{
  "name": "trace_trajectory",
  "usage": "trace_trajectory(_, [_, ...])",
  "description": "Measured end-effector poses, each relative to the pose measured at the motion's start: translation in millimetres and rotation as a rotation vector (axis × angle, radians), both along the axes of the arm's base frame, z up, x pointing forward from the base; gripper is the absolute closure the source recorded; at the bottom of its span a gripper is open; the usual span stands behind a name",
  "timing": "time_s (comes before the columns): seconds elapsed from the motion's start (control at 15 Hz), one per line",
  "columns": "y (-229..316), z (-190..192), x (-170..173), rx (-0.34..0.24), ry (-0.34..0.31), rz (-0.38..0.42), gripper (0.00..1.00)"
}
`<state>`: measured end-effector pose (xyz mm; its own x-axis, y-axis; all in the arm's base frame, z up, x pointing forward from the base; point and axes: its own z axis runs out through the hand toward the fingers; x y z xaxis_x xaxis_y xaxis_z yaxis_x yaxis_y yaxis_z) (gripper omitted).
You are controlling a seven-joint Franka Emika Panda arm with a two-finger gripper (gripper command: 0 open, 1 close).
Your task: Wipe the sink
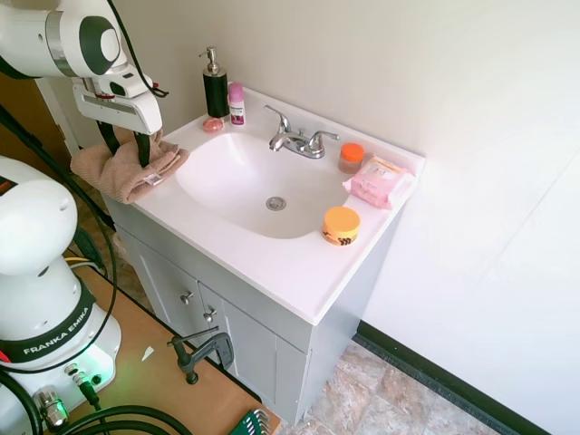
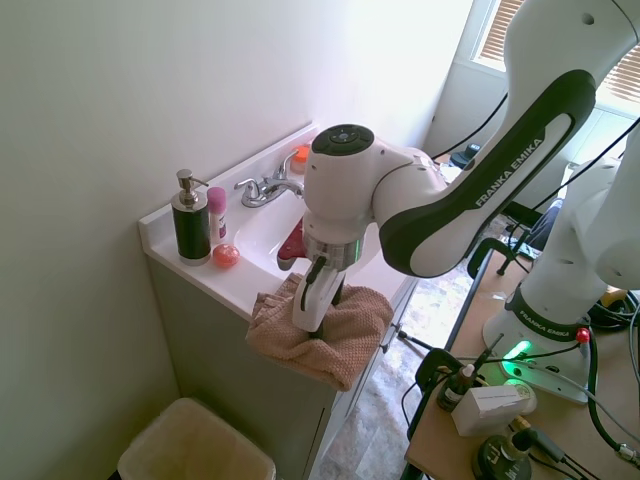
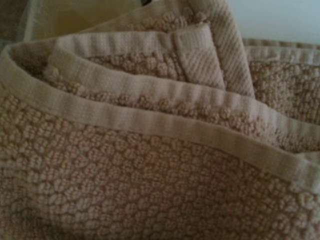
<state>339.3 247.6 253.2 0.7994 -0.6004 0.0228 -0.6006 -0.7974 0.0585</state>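
The sink (image 1: pixel 231 172) is a glossy white oval basin with a small chrome drain (image 1: pixel 275 203) and a chrome two-handle faucet (image 1: pixel 297 140), set in a white vanity top; it also shows as the sink (image 2: pixel 262 228) behind the arm. A crumpled tan towel (image 1: pixel 113 172) lies on the vanity's front left corner and hangs over the edge. My gripper (image 1: pixel 127 152) points down into it, fingers open and apart with towel folds between them. In the second exterior view the gripper (image 2: pixel 318 335) presses into the towel (image 2: pixel 355 320). The towel (image 3: pixel 150 165) fills the wrist view.
A black soap dispenser (image 1: pixel 216 86), a pink bottle (image 1: pixel 236 102) and a small pink piece (image 1: pixel 212 124) stand at the back left. An orange-lidded jar (image 1: pixel 351 157), a pink wipes pack (image 1: pixel 379 179) and an orange tub (image 1: pixel 341 225) sit on the right. A bin (image 2: pixel 195 445) stands below.
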Motion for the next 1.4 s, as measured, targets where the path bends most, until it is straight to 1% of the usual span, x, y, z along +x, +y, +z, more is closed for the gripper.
trace_trajectory(0.87, [-2,1,4,0.006,-0.004,-0.012,1.0])
trace_trajectory(1.0, [-12,3,12,0.008,-0.008,-0.044,1.0])
trace_trajectory(1.27, [-45,7,37,0.025,-0.014,-0.159,1.0])
trace_trajectory(1.4, [-58,7,46,0.03,-0.018,-0.197,1.0])
